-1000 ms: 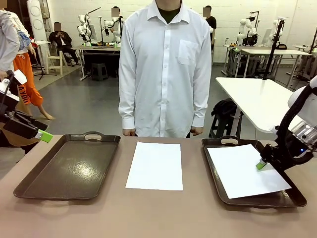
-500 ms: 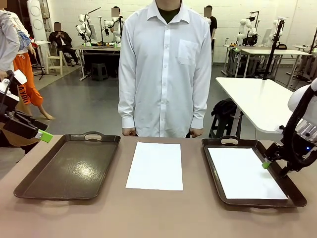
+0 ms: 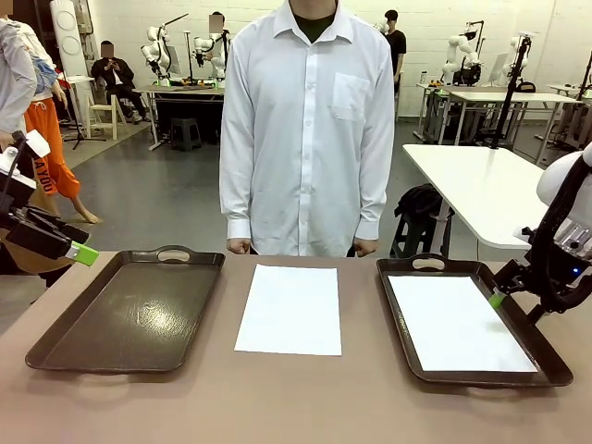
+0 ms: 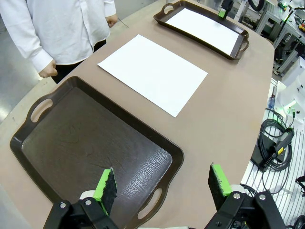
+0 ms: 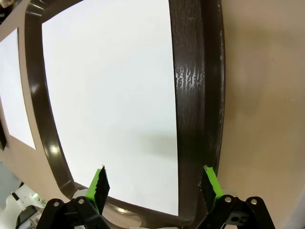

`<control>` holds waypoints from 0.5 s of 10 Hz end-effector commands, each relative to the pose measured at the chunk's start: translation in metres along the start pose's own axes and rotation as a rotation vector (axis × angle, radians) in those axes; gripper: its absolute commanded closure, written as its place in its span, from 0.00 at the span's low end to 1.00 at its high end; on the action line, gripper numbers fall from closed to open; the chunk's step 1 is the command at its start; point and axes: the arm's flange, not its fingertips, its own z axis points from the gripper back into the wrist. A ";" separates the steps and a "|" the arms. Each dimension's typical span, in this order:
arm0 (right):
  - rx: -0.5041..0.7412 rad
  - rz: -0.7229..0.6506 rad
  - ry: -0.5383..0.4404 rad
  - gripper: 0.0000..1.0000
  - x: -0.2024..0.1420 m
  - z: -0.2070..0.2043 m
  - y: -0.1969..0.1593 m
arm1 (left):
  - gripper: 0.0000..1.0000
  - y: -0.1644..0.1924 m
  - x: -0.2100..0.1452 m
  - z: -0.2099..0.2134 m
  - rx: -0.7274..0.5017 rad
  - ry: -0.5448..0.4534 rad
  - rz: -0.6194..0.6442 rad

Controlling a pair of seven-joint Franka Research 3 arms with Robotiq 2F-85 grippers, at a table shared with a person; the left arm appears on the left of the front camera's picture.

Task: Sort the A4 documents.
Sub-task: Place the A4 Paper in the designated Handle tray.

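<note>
Starting at the left edge of the front view, the left gripper (image 3: 81, 246) hangs above and left of the left tray (image 3: 125, 319), jaws spread with nothing between them; that tray is dark brown and bare. At centre frame one A4 document, the middle sheet (image 3: 289, 310), lies flat on the table (image 3: 305, 398) between the two trays, just in front of the person (image 3: 310, 120); right of it the right tray (image 3: 396, 314) holds a second document, the tray sheet (image 3: 458, 324), flat and square within the rim. At the right edge the right gripper (image 5: 155, 180) hovers low over that tray's right side, jaws wide apart and gripping nothing; in its wrist view one pad is above the tray sheet's margin and the other beyond the rim, so paper edge and rim lie beneath the gap. The step in hand looks like clearing away from the deposited sheet; rising straight up would keep the pads from dragging the paper or clipping the rim; the middle sheet, well apart at centre, is probably next and, lying flat, may need an edge lifted.
</note>
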 end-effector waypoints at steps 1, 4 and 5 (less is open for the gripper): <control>-0.002 0.001 -0.004 0.00 0.001 0.002 -0.001 | 0.00 0.002 -0.001 0.000 -0.012 -0.014 -0.013; -0.002 0.001 -0.004 0.00 0.001 0.002 -0.001 | 0.00 0.002 -0.001 0.000 -0.012 -0.014 -0.013; -0.002 0.001 -0.004 0.00 0.001 0.002 -0.001 | 0.00 0.002 -0.001 0.000 -0.012 -0.014 -0.013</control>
